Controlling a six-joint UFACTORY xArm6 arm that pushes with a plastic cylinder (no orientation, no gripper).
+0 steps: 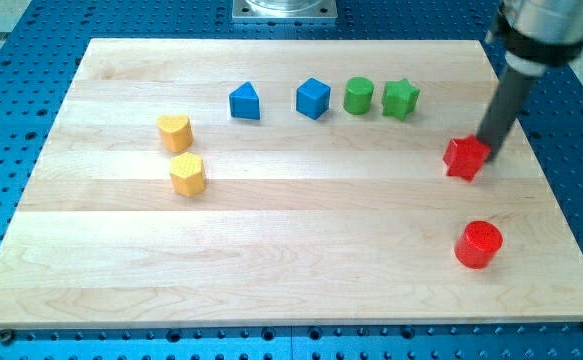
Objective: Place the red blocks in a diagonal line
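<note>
There is no claw here, only a rod, so nothing is being held. My tip [491, 152] is touching the upper right edge of the red star-like block [465, 158] at the right of the worktop [291, 250]. The red cylinder [478, 244] is lying below it, well apart.

1. A pale wooden board [271, 230], with lengthwise grain and visible plank seams, fills most of the view.
2. A blue perforated table [16, 120] surrounds the board on all sides.
3. A grey metal mount [284, 9] sits at the view's top edge.
4. Lighting is even and soft.
</note>
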